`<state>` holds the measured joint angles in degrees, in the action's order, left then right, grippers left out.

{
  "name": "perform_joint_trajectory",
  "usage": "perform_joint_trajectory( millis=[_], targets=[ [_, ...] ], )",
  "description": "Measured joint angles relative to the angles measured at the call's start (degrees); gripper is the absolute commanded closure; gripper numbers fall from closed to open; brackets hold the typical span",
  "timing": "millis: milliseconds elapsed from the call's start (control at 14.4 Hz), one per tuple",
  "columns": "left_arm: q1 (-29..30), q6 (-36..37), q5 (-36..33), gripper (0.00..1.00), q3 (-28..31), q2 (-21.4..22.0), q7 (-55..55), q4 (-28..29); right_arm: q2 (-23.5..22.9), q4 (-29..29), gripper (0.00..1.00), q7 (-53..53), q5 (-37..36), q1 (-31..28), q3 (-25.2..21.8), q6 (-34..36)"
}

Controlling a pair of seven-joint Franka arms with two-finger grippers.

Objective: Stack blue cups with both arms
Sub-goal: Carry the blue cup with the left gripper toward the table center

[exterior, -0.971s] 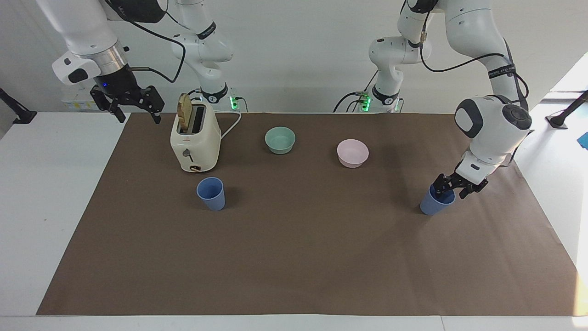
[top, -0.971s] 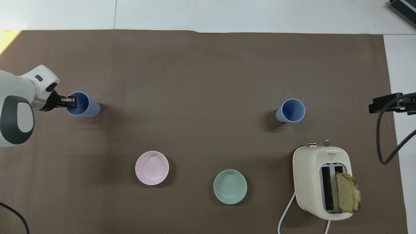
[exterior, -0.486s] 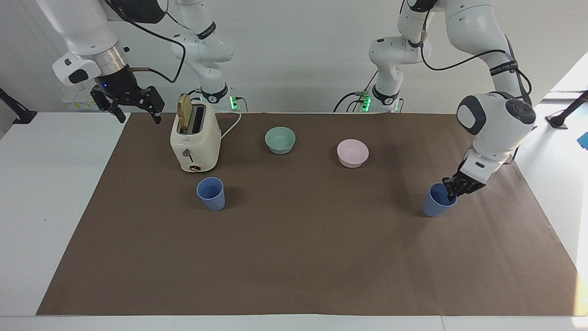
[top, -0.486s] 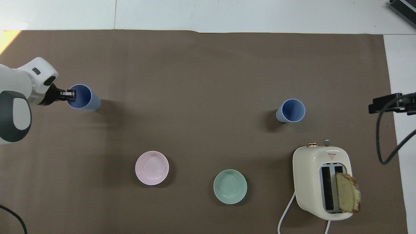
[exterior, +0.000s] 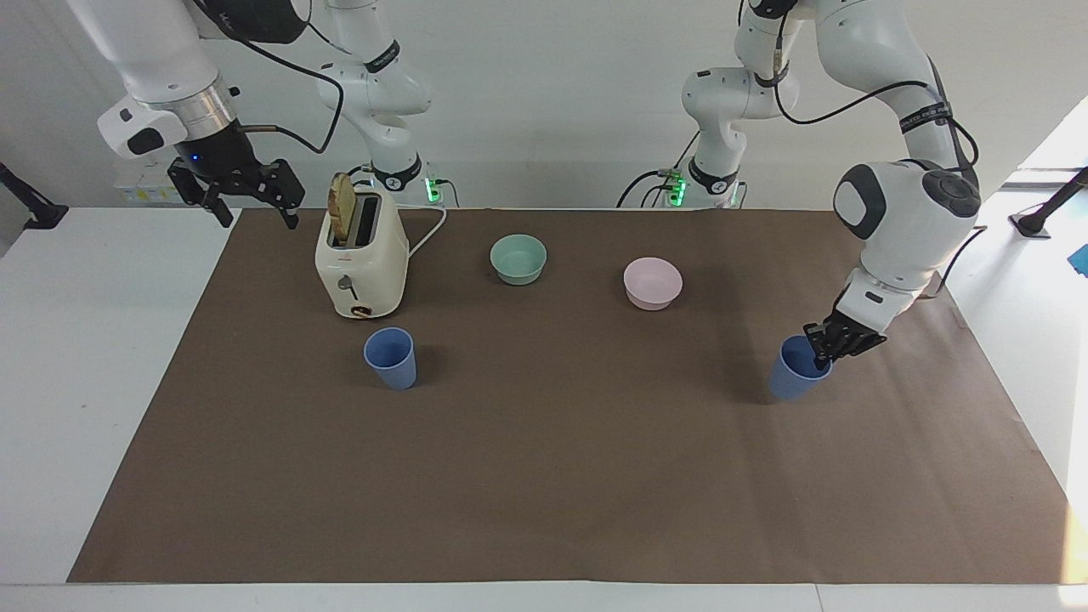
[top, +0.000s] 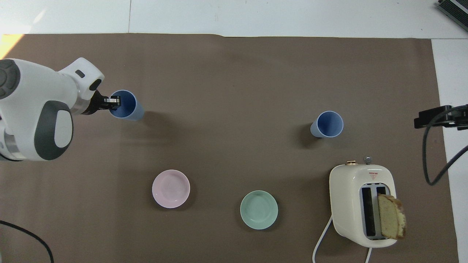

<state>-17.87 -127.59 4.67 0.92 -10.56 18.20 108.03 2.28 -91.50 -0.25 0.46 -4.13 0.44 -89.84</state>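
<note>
Left gripper point(exterior: 823, 355) is pinched on the rim of one cup point(exterior: 790, 380), tilted, at its own end. Other cup point(exterior: 391, 358) stands by the toaster point(exterior: 360, 265). Right gripper point(exterior: 248, 204) hangs apart, waiting.

2 white jointed arms point(exterior: 901, 212), silver wrist rings, black cables.

My left gripper point(exterior: 826, 347) clamped on rim of blue cup point(exterior: 795, 374), cup tilted, over brown mat point(exterior: 544, 476) at left arm's end. My right gripper point(exterior: 246, 197) waits raised, fingers spread, over mat edge beside cream toaster point(exterior: 361, 268), bread slice point(exterior: 342, 209) in slot. Second blue cup point(exterior: 391, 358) upright, farther from robots than toaster. Teal bowl point(exterior: 518, 258), pink bowl point(exterior: 653, 283) between arms.
</note>
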Motion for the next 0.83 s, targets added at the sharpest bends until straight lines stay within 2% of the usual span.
perform_joint_trajectory(
  millis=[486,833],
  targets=[
    [-10.3,-5.6,0.0,1.0,-0.1,-2.2,12.7,0.2,0.1,-0.1,0.0,0.0,0.0,0.0,0.0,0.0],
    [-12.8,-7.5,0.0,1.0,-0.1,-4.4,14.4,0.4,0.1,-0.1,0.0,0.0,0.0,0.0,0.0,0.0]
  ],
)
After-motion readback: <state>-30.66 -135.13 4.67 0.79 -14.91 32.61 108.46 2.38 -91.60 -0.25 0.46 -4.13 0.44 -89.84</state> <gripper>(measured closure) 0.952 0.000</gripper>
